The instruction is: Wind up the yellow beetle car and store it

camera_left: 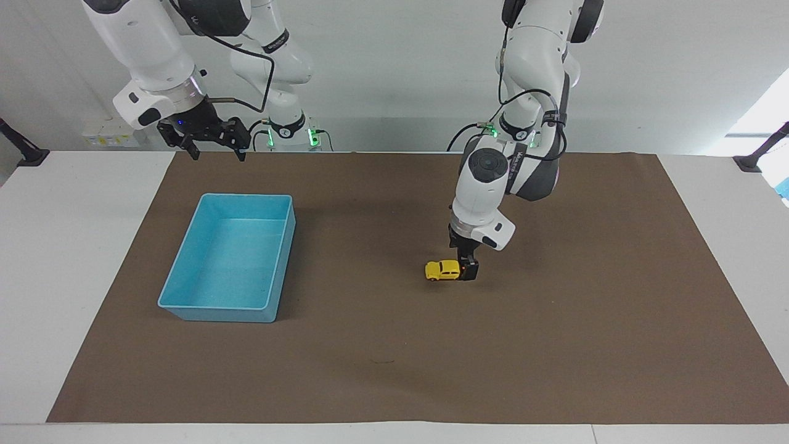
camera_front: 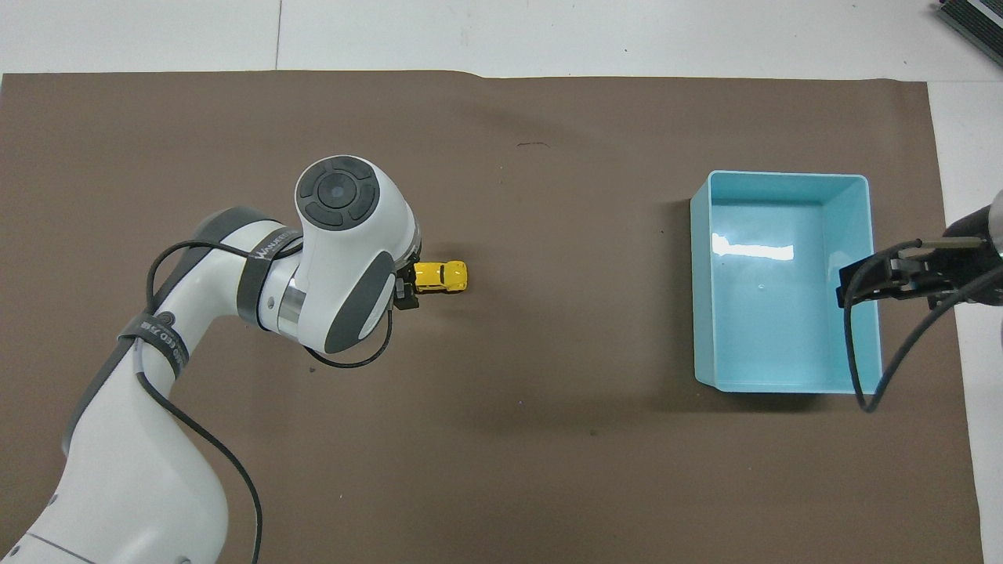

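Note:
The yellow beetle car (camera_left: 441, 270) stands on the brown mat (camera_left: 555, 345) near the table's middle; it also shows in the overhead view (camera_front: 443, 276). My left gripper (camera_left: 466, 270) is still above the mat, coming down over the car's end toward the left arm's end of the table. In the overhead view the left wrist covers that end of the car and most of the left gripper (camera_front: 407, 287). My right gripper (camera_left: 214, 148) waits open and empty, raised above the blue bin's edge toward the right arm's end of the table, and also shows in the overhead view (camera_front: 845, 287).
An empty blue bin (camera_left: 216, 313) stands on the mat toward the right arm's end of the table; it also shows in the overhead view (camera_front: 783, 177). White table surface borders the mat (camera_front: 501, 439).

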Motion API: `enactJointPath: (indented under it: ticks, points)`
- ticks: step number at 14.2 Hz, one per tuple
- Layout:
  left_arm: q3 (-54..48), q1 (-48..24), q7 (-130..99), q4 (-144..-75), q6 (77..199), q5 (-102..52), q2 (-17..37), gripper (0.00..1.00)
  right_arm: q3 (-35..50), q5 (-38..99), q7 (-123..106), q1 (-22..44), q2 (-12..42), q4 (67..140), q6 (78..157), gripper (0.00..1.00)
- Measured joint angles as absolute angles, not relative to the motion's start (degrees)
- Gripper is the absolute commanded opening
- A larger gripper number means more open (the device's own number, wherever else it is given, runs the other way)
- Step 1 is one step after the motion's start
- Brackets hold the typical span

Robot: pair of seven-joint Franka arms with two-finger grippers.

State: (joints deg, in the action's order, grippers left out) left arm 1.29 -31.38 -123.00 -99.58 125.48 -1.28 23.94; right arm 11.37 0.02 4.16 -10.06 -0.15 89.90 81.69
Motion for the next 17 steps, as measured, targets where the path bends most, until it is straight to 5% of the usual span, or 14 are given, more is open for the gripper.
enactJointPath:
  ticks: [6, 12, 17]
  points:
    - [1.3, -32.6, -123.1, -100.3, 127.9, -1.3, 26.2, 1.0, 11.4, 0.0, 4.2, -10.1, -0.2, 89.9, 81.7, 1.0]
    - [1.3, -32.7, -122.8, -101.1, 129.3, -1.3, 26.2, 0.16, 11.4, 0.0, 4.2, -10.1, -0.2, 89.9, 81.7, 1.0]
    - [1.3, -32.7, -121.2, -101.2, 129.4, -1.3, 26.1, 0.11, 11.4, 0.0, 4.2, -10.1, -0.2, 89.9, 81.7, 1.0]
